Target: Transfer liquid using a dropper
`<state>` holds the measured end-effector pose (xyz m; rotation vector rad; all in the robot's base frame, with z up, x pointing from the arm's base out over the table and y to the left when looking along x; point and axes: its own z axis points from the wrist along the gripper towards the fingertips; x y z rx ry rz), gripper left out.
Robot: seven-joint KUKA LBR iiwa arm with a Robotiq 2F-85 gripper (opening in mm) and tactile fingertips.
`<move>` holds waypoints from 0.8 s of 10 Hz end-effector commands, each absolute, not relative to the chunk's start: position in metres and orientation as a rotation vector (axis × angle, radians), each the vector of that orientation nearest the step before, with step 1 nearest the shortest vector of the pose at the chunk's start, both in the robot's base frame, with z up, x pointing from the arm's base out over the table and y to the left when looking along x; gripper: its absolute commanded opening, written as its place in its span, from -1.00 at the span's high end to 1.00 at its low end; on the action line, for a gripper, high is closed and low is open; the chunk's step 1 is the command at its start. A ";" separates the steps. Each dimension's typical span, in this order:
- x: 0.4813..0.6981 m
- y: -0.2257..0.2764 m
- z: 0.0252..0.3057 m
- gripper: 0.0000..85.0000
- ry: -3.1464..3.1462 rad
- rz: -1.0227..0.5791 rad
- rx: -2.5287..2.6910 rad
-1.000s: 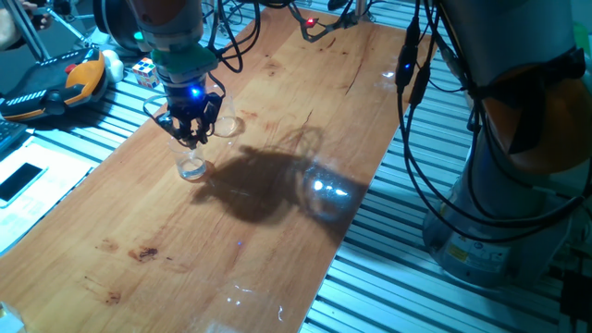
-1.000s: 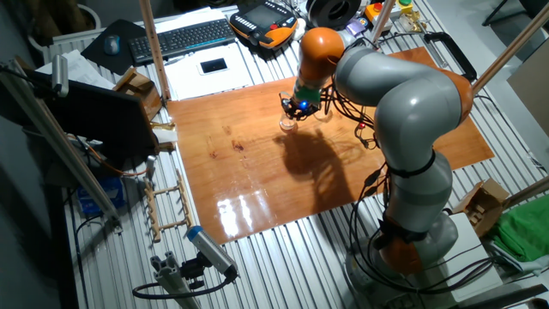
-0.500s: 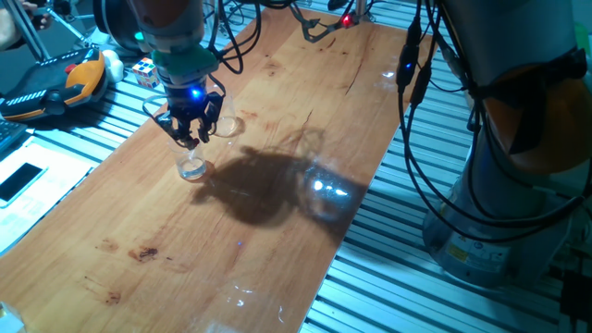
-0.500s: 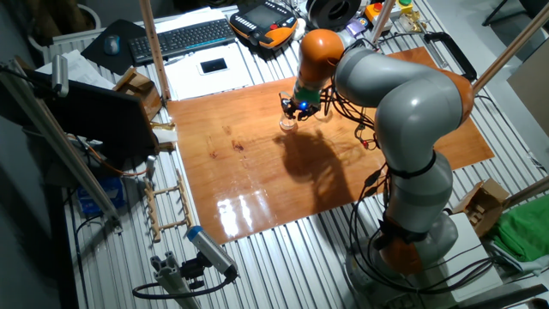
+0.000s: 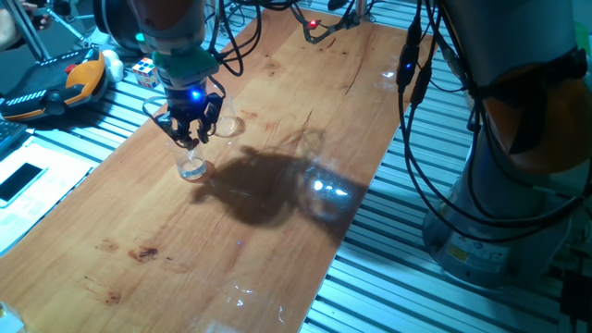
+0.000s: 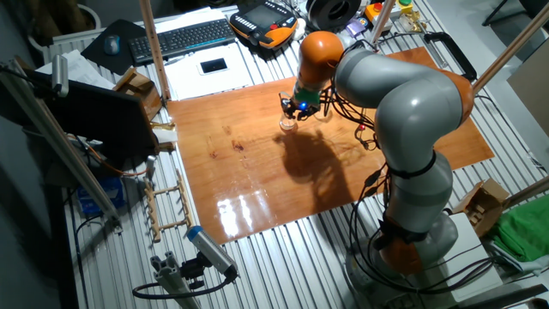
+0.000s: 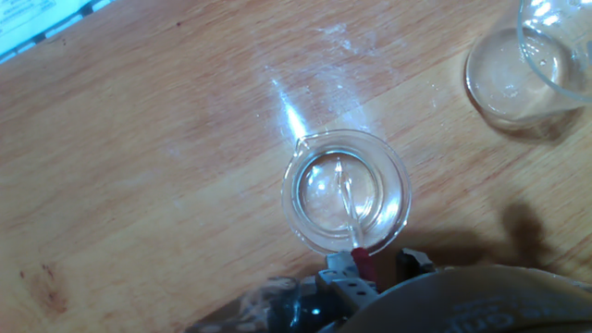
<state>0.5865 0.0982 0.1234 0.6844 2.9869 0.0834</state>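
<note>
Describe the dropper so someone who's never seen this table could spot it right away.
Find the wooden table and the pincer hanging over a clear beaker. The dropper is the thin clear tube running from the pincer down into that beaker. Its red end sets it apart from the glassware nearby.

Table: warm orange-brown wood, darker grain streaks and knots. Tumbler: colourless clear glass, whitish glints. Dropper: clear tube, red end at the top. Second glass vessel: clear too. Arm: grey with orange joints. Gripper: black, blue light glowing above it.
</note>
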 end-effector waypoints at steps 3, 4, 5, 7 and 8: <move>0.589 0.097 0.120 0.25 2.985 0.088 0.684; 0.590 0.097 0.120 0.27 2.985 0.090 0.684; 0.590 0.097 0.119 0.29 2.985 0.093 0.684; 0.590 0.098 0.120 0.39 2.986 0.095 0.687; 0.590 0.098 0.119 0.43 2.987 0.097 0.687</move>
